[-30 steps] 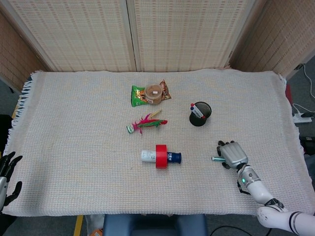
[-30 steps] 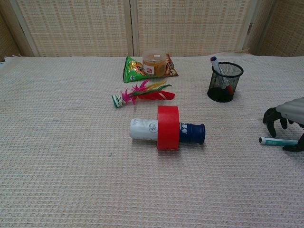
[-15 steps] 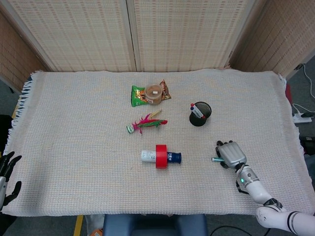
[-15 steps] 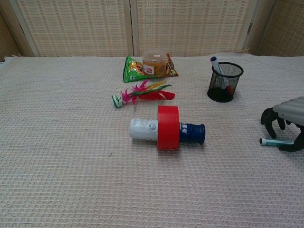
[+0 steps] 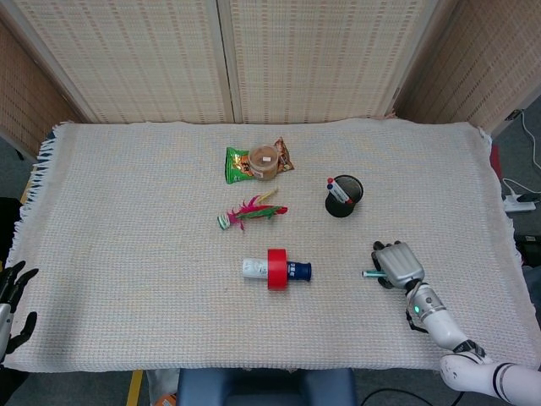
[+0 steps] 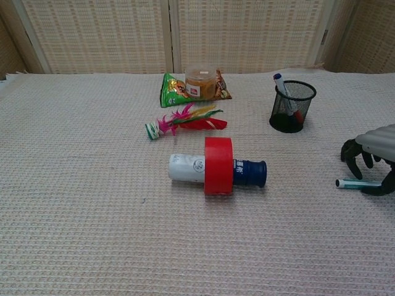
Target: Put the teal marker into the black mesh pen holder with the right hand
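The teal marker (image 6: 357, 183) lies on the woven cloth at the far right, its tip pointing left (image 5: 369, 274). My right hand (image 6: 372, 160) arches over it, fingers curled down on the far side and thumb on the near side. The marker still rests on the cloth between them. The black mesh pen holder (image 6: 292, 106) stands upright behind and to the left of this hand (image 5: 397, 265), a short way off, with pens in it (image 5: 345, 196). My left hand (image 5: 13, 300) hangs at the table's near left edge, fingers spread and holding nothing.
A white and blue bottle wearing a red tape roll (image 6: 217, 169) lies mid-table. A feathered shuttlecock (image 6: 183, 123) and a snack bag with a small jar (image 6: 196, 85) sit behind it. Wicker screens close off the back.
The right hand has only shifted slightly above the marker. The marker lies in about the same spot.
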Robot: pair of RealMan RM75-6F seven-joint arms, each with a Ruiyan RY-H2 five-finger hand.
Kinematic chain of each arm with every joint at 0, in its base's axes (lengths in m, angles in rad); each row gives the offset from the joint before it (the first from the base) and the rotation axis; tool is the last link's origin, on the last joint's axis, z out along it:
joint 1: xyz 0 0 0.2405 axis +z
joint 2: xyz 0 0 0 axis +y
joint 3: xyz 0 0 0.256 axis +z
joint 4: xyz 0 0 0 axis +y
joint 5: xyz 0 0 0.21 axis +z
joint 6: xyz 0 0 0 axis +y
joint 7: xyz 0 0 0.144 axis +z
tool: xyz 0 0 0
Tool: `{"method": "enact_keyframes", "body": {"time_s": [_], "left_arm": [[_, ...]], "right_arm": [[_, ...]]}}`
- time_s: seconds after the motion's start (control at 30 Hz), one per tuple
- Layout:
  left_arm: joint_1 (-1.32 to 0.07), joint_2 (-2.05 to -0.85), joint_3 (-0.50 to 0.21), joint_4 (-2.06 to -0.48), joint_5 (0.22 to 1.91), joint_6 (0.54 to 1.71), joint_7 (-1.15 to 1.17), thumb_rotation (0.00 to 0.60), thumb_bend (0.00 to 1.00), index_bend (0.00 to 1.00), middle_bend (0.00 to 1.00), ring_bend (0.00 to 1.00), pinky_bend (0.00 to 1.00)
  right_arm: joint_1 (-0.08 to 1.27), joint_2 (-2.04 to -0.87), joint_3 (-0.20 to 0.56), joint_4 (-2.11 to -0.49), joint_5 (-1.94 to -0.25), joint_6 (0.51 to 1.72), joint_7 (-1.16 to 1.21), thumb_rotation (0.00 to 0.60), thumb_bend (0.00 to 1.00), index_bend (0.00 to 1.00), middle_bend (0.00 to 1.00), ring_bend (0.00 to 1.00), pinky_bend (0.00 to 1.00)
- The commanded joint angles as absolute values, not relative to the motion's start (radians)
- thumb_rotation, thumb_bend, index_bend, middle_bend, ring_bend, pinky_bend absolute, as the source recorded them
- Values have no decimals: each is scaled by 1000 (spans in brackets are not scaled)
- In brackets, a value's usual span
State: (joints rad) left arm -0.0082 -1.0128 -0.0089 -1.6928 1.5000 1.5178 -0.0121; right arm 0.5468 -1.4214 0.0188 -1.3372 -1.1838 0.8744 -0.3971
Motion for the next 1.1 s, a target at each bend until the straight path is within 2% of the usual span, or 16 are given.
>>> {"method": "enact_keyframes", "body": {"time_s": [0.03,0.4,0.67,0.93,1.1], "left_arm": [[-8,-1012,-9,-1693,1501,1519,-13,600,416,145,13,0,210],[-9,-1013,-9,-1691,1500,1517,-13,600,416,145,14,0,218],[-6,-1014,-10,-1690,1502,1524,-16,600,417,145,14,0,220],[-6,-1013,-10,-1691,1503,1525,-18,600,417,148,14,0,221],[-7,-1012,-11,-1690,1499,1522,-19,600,417,150,14,0,221]], "right_arm": [[548,-1423,16,-1333,-1184,871,-400,600,190,558,254,419,391],[551,-1443,14,-1314,-1171,868,-426,600,189,560,254,420,391],[543,-1444,18,-1317,-1200,900,-399,600,254,646,290,456,421],[541,-1443,17,-1312,-1212,903,-389,600,255,665,295,462,426],[536,-1406,41,-1370,-1264,958,-321,600,255,665,295,466,427]]}}
